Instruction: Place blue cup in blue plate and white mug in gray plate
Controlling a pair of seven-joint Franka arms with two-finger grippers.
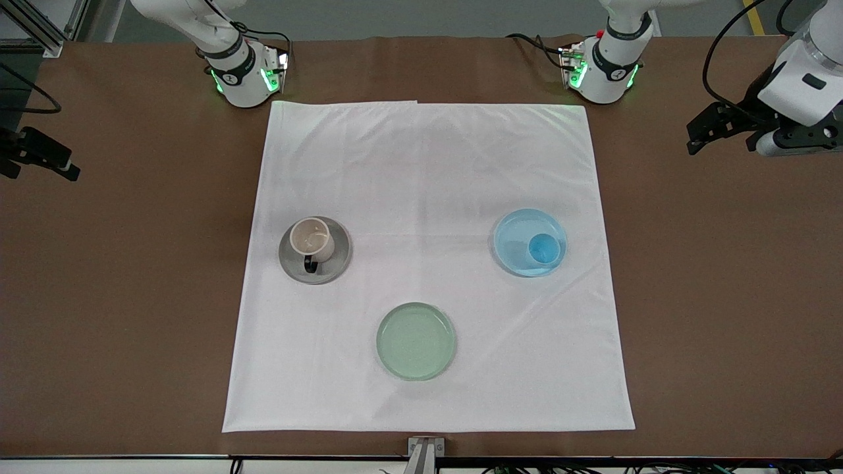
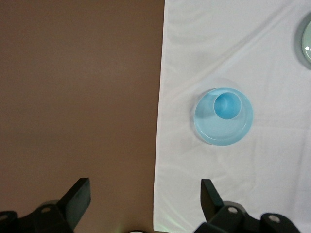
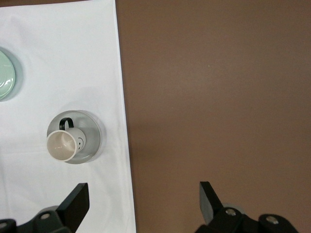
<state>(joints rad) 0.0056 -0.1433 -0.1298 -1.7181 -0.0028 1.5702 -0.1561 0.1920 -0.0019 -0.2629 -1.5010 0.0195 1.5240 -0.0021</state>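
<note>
Small light-blue cup (image 1: 544, 249) sits in the round light-blue plate (image 1: 514, 237), centre-right; off-white mug (image 1: 311, 239) on the gray plate (image 1: 290, 260), centre-left. Left gripper (image 1: 698, 135) at the upper right edge and right gripper (image 1: 39, 158) at the left edge both hang spread apart, well clear of them.

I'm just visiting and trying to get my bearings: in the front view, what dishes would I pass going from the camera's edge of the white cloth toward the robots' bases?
Round pale green plate, alone and nearest the camera → farther off, the round gray plate holding the off-white mug with a black handle, and the round light-blue plate holding the small light-blue cup. Those two plates lie about level, so neither comes first.

Blue cup (image 1: 544, 249), wht mug (image 1: 312, 239)
</note>
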